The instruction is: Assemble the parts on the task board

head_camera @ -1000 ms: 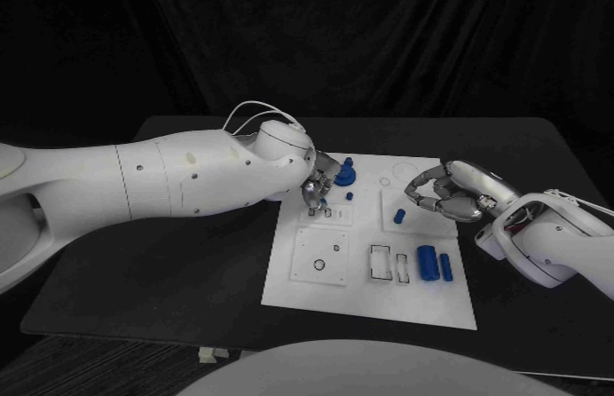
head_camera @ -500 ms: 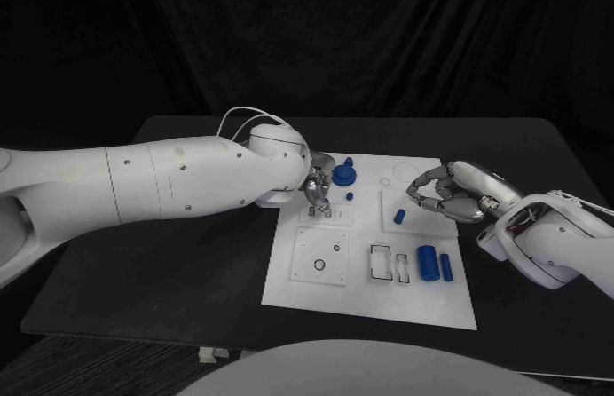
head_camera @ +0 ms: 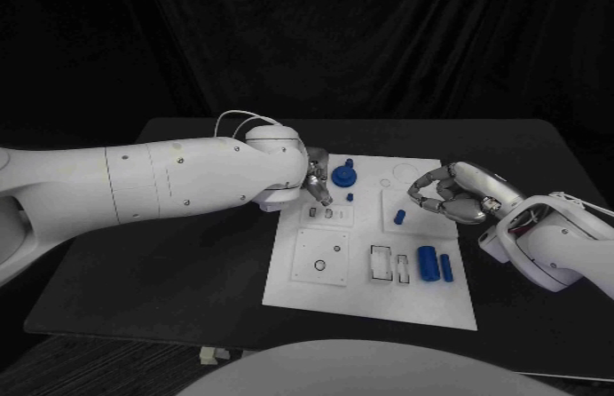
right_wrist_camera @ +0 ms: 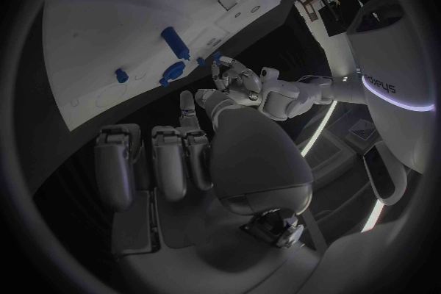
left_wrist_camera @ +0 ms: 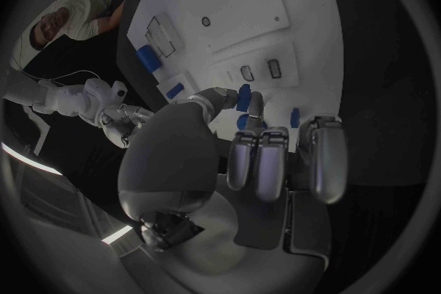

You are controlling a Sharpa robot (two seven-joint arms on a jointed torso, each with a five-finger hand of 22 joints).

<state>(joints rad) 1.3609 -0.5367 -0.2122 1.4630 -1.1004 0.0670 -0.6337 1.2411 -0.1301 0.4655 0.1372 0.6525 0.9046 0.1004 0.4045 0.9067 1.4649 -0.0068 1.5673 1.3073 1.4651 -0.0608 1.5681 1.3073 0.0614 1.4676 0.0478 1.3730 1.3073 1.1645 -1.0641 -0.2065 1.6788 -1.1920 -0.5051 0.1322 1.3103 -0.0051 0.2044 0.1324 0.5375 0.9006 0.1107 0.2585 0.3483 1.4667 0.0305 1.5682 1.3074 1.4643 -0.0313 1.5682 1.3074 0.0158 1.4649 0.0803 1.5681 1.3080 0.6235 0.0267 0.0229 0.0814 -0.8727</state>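
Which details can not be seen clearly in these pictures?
- Head view: the left robot hand is partly behind its own arm; whether it holds a part is unclear.
- Head view: the small slots on the task board are too small.

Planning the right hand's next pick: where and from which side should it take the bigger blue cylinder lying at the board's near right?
Probably across the middle of the bigger cylinder, from straight above. It lies flat with its long axis running near to far, so the fingers should close on its left and right flanks. A thinner blue cylinder lies close on its right, so that finger has little room. The right hand holds nothing.
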